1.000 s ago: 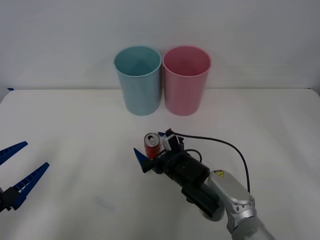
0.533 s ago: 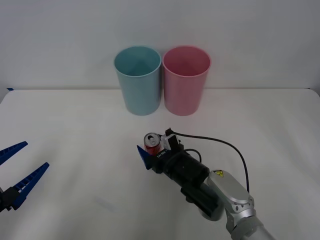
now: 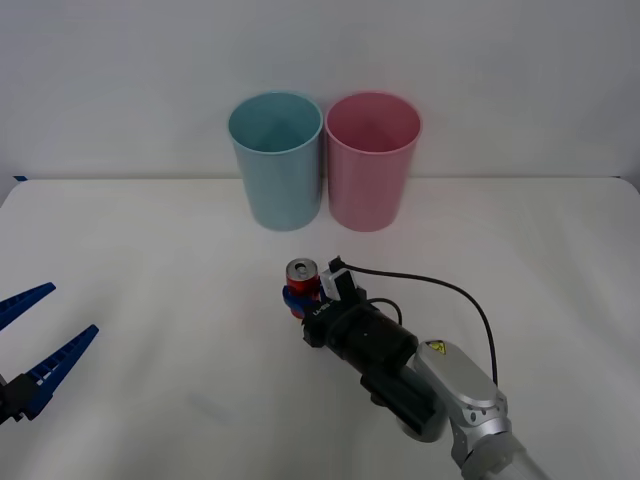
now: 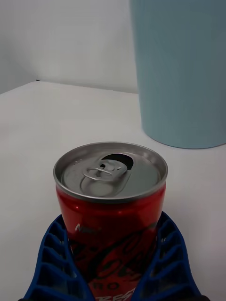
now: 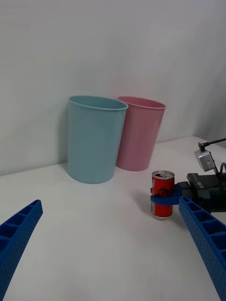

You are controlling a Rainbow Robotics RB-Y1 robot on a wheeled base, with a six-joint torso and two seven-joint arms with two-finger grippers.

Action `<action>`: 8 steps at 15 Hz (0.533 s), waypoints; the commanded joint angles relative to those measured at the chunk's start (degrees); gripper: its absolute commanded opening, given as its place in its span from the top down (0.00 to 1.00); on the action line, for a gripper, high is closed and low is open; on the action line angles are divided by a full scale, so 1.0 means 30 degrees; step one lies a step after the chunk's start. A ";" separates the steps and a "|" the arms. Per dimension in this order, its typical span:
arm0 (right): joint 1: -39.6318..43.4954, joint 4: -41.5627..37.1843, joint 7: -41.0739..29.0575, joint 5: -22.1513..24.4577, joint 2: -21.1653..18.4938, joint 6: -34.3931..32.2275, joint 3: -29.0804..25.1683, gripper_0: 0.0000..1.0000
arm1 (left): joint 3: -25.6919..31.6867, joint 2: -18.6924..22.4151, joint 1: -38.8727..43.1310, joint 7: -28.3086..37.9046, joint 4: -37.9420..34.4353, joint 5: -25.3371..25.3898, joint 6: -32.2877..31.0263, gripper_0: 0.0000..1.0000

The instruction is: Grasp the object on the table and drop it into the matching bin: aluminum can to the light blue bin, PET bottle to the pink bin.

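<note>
The right gripper (image 3: 300, 299) has its ribbed blue fingers (image 4: 167, 263) clamped on the aluminum can (image 3: 302, 280), upright on the white table (image 3: 150, 290) near the bins. Behind stand the light blue bin (image 3: 277, 160) and pink bin (image 3: 372, 160), smooth, tapered, side by side, nothing visible inside. The left gripper (image 3: 35, 350) waits at the table's left edge, jaws apart.

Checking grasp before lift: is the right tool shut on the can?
Yes: in the right wrist view both blue fingers press against the sides of the can, held by the right tool.
</note>
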 commanded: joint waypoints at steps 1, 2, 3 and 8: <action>0.0000 -0.0060 -0.0017 0.0010 -0.0056 -0.0455 -0.0198 1.00 | 0.0000 0.0000 0.0000 0.0000 0.0000 0.0000 0.0000 0.00; 0.0059 -0.0294 0.0013 -0.0078 -0.0232 -0.0484 -0.0227 1.00 | 0.0000 0.0000 0.0000 0.0000 0.0000 0.0000 0.0000 0.00; 0.0235 -0.0616 -0.0046 -0.0166 -0.0408 -0.0543 -0.0198 1.00 | 0.0000 0.0000 0.0000 0.0000 0.0000 0.0000 0.0000 0.00; 0.1670 -0.3429 -0.0456 -0.0517 -0.1931 -0.0543 0.0037 1.00 | 0.0000 0.0000 0.0000 0.0000 0.0000 0.0000 0.0000 0.00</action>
